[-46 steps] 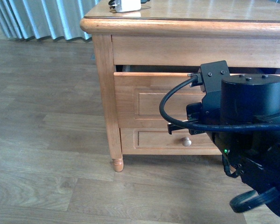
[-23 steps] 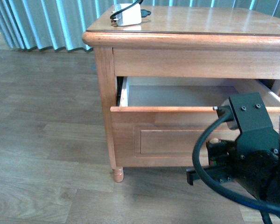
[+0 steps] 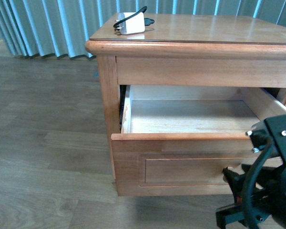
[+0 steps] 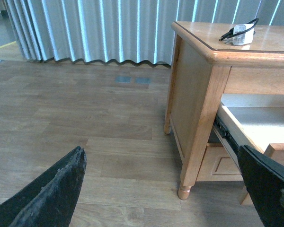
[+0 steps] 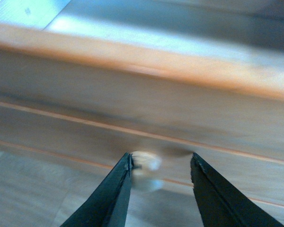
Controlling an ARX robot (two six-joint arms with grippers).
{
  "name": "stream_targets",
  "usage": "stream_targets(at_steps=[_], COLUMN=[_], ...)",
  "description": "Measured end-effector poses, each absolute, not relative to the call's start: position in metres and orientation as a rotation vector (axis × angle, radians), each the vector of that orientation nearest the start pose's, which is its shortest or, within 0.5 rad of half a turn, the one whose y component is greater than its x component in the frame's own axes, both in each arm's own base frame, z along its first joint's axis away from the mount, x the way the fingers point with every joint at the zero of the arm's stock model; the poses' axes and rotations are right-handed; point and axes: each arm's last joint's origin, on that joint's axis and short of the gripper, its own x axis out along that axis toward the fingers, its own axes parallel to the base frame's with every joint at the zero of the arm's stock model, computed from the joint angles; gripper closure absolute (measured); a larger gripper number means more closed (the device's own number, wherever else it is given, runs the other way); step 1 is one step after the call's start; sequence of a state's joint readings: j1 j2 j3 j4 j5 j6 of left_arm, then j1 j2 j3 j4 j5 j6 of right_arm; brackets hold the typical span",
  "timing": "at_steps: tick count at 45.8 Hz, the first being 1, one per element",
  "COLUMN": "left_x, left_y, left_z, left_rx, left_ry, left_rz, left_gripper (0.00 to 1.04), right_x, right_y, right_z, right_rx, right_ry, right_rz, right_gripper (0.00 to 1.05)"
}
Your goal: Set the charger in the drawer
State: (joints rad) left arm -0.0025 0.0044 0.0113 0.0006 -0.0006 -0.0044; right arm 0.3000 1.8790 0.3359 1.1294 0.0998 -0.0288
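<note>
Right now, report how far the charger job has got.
Done: the drawer is pulled open. In hand: the right gripper sits at the knob, jaws apart on either side of it. Left: the charger lies on the table top and must go into the drawer.

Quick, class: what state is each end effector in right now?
Left end effector: open, holding nothing.
Right end effector: open, one finger on each side of the drawer knob.

White charger [image 3: 132, 24], light-brown drawer [image 3: 181, 155]
</note>
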Motion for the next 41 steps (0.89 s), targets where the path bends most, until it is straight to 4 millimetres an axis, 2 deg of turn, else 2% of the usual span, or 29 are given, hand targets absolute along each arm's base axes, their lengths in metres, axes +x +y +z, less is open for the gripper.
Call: stream_targets(at_steps=[7,12,18,29,33,41], left_x=[0.097,0.097,0.097,0.097,0.097,0.097], left_y=[0.0,0.0,0.0,0.0,0.0,0.0], left_z=[0.167,0.167,0.167,0.167,0.167,0.167], left_rx=[-0.004,-0.004,-0.004,-0.004,-0.004,-0.004], left_ry=[-0.007,-0.007,-0.007,-0.007,-0.007,-0.007], left_rz=[-0.002,-0.003,-0.002,-0.002,-0.002,-0.002], left_gripper=[0.06,0.06,0.06,0.06,0.06,0.06], right_x=[0.241,0.227,0.211,0.191,0.178,0.147], right_y=[0.06,0.056,0.044,0.013,-0.007,-0.026], right_z=[0.086,0.092,0.11,0.15,0.169,0.192], right_rx=[-0.112,-0.126,-0.124,-0.084,-0.054,-0.049], right_ry=[0.362,0.374,0.38,0.332,0.3,0.199], right_rz=[0.123,0.169,0.202,0.167,0.131,0.104], right_gripper=[0.45,0.28,0.06,0.08,0.08,0.08])
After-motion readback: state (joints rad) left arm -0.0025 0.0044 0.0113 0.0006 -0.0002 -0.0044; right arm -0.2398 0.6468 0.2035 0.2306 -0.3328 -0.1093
